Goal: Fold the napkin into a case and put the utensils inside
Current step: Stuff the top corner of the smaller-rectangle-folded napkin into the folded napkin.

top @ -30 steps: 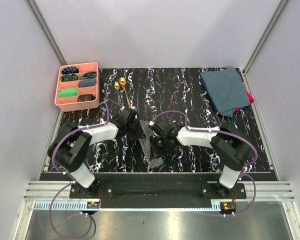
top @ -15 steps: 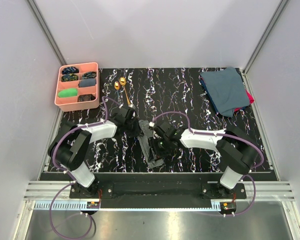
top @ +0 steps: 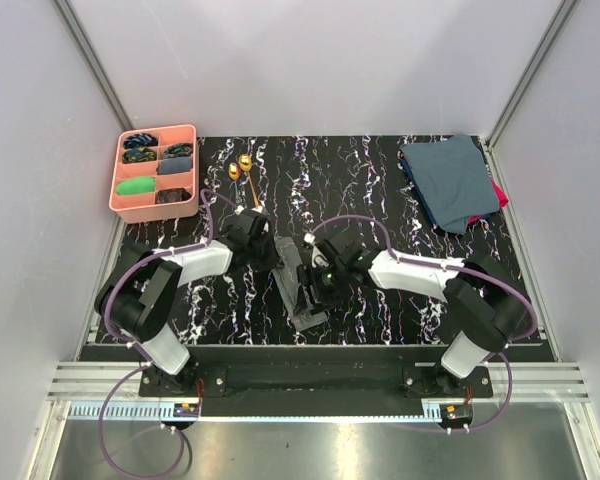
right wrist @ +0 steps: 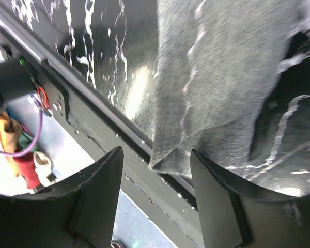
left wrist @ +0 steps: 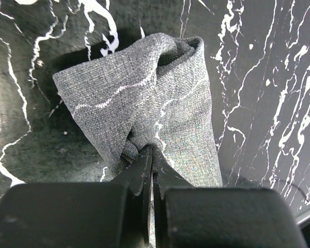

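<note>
**Black marbled table and its load**

The table carries a pink compartment tray at its far left corner. Two gold utensils lie just right of the tray, near the far edge. Teal cloths are stacked at the far right corner. The grey napkin, a narrow folded strip, lies mid-table towards the near edge.

From above I get bright, even light off the pale walls, with only soft shadows under the arms. The steel ledge at the bottom throws back a white streak of glare. The left wrist view is crisp: the napkin weave reads clearly, a dark shadow pools behind it on the surface, and the left end effector sits near-black (little detail there). The right wrist view is soft all over, with a glare patch on the surface, washed-out brightness at lower left, and the right end effector dim and blurred in front.
</note>
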Robot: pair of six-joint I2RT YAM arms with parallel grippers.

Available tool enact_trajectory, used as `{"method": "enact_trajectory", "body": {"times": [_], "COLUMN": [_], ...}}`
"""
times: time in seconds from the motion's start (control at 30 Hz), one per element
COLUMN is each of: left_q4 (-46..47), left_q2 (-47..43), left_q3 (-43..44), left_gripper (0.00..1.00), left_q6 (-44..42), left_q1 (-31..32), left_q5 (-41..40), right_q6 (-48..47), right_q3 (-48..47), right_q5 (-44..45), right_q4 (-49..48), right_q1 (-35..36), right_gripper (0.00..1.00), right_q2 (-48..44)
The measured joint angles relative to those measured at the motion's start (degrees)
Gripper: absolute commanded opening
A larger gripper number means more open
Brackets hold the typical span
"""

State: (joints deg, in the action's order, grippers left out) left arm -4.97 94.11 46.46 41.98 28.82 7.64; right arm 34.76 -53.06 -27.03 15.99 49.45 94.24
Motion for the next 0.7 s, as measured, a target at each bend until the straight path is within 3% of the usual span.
{"method": "enact_trajectory", "body": {"times": [0.17, 0.43, 0.7], "left_q4": [0.35, 0.59, 1.03], "left_q2": [0.00, 0.00, -0.20], "left_q3": [-0.11, -0.24, -0.55], "left_gripper": [0.00, 0.00, 0.00], "left_q6": [-0.02, 0.00, 0.02], "left_q1": [-0.09, -0.09, -0.09], "left_q5": [-0.44, -0.44, -0.44], "right_q6": [-0.70, -1.70, 4.37], "right_q3": [-1.73, -5.64, 1.77], "right_q5": [-0.85, -2.91, -8.98], "right_q4": [0.42, -1.05, -15.67], "right_q1": [-4.26, -6.93, -6.32], "right_gripper": [0.58, 0.25, 0.21], "right_q2": [0.00, 1.66, 9.84]}}
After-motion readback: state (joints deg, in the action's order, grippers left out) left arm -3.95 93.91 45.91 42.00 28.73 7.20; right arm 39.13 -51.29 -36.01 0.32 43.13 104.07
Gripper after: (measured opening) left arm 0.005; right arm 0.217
